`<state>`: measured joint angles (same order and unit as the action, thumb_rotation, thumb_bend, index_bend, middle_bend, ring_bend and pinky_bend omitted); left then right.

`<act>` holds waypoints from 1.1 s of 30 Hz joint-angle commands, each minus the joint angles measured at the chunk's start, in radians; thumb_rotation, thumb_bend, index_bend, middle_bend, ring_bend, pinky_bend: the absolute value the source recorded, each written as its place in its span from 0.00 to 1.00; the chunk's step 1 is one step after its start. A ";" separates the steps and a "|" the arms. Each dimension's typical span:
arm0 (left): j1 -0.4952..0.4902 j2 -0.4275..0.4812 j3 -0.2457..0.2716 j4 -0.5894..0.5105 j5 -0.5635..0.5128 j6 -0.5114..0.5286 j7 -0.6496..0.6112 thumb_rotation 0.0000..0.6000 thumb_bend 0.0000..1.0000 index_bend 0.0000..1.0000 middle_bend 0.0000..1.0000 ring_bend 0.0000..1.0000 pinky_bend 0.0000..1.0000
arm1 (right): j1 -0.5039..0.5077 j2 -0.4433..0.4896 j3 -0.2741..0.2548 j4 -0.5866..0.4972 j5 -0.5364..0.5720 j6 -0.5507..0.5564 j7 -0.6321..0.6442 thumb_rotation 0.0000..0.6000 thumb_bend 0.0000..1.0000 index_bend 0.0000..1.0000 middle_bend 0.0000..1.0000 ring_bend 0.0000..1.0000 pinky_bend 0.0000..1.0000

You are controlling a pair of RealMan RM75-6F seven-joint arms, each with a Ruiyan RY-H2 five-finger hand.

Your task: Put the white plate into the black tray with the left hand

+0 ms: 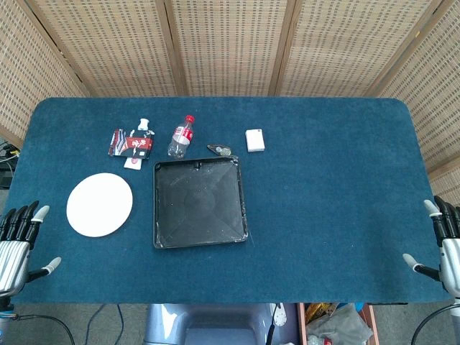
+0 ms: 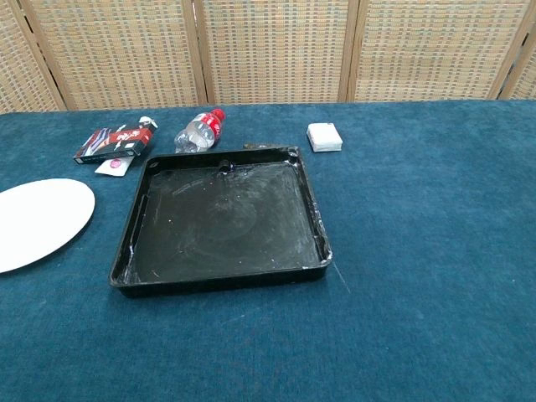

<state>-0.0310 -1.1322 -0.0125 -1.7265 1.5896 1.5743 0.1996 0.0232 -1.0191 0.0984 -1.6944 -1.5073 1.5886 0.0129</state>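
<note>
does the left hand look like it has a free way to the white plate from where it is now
Probably yes. The left hand sits open at the table's near left edge, and the white plate lies flat just ahead of it with only bare blue table between. The black tray lies on the plate's other side, out of the way.

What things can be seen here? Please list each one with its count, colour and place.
white plate: one, white, table's left part, left of the tray
black tray: one, black, empty, centre of the table
bottle: one, clear with red cap, lying behind the tray
packet: one, red and black, behind the plate
small box: one, white, behind the tray's right corner
table: one, blue cloth
left hand: one, silver and black, open, table's left edge
right hand: one, open, table's right edge
</note>
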 commanded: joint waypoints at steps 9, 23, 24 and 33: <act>-0.016 -0.015 -0.005 0.020 -0.017 -0.034 -0.001 1.00 0.00 0.00 0.00 0.00 0.00 | 0.001 0.002 0.000 0.001 0.002 -0.008 0.011 1.00 0.00 0.00 0.00 0.00 0.00; -0.099 -0.261 -0.030 0.368 -0.075 -0.175 -0.214 1.00 0.31 0.24 0.00 0.00 0.00 | 0.004 0.004 0.004 -0.001 0.015 -0.020 0.024 1.00 0.00 0.00 0.00 0.00 0.00; -0.105 -0.275 -0.035 0.387 -0.087 -0.188 -0.224 1.00 0.32 0.25 0.00 0.00 0.00 | 0.004 0.004 0.004 -0.001 0.014 -0.021 0.024 1.00 0.00 0.00 0.00 0.00 0.00; -0.152 -0.393 -0.073 0.544 -0.169 -0.283 -0.256 1.00 0.32 0.35 0.00 0.00 0.00 | 0.008 0.006 0.000 -0.001 0.011 -0.032 0.033 1.00 0.00 0.00 0.00 0.00 0.00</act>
<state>-0.1710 -1.5025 -0.0778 -1.2086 1.4374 1.3129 -0.0491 0.0309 -1.0138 0.0988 -1.6958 -1.4963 1.5566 0.0449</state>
